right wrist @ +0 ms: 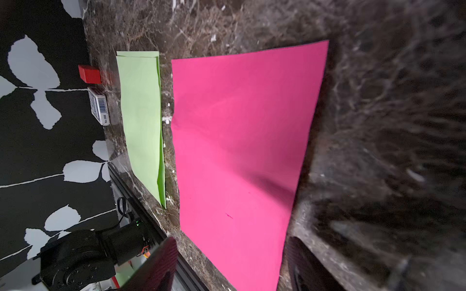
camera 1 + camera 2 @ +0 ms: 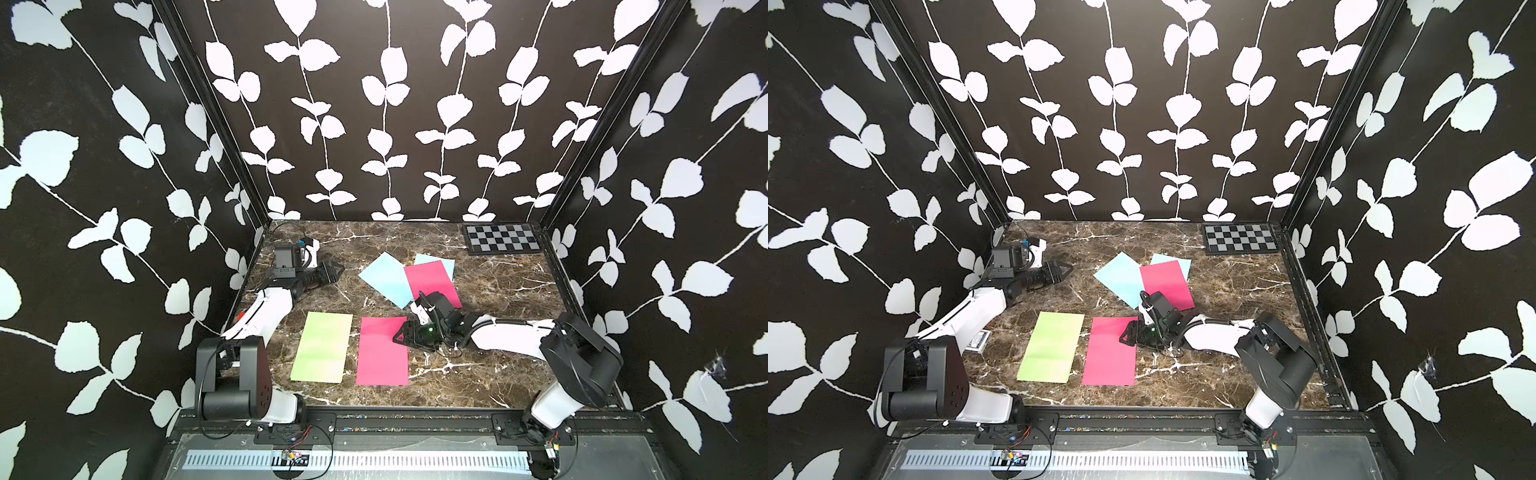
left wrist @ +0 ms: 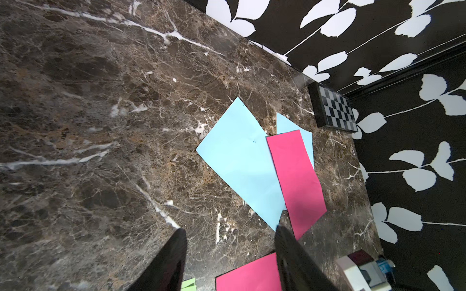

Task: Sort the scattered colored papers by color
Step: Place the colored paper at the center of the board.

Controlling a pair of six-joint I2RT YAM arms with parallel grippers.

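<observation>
Over the near pink paper (image 2: 380, 357), right claw (image 2: 401, 334) apart and empty; left claw (image 2: 334, 271) likewise apart.

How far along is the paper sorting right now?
Done: the green paper lies near the front, one pink sheet beside it. In hand: nothing; the right gripper hangs open over that sheet's corner, the left gripper open too. Left: the second pink sheet overlaps two blue sheets farther back; it should probably join the first pink, and the blues be stacked.

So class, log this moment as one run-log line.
right gripper: open, over near pink sheet's edge | left gripper: open, empty | green paper: beside it | far pink sheet: overlaps blue sheet
</observation>
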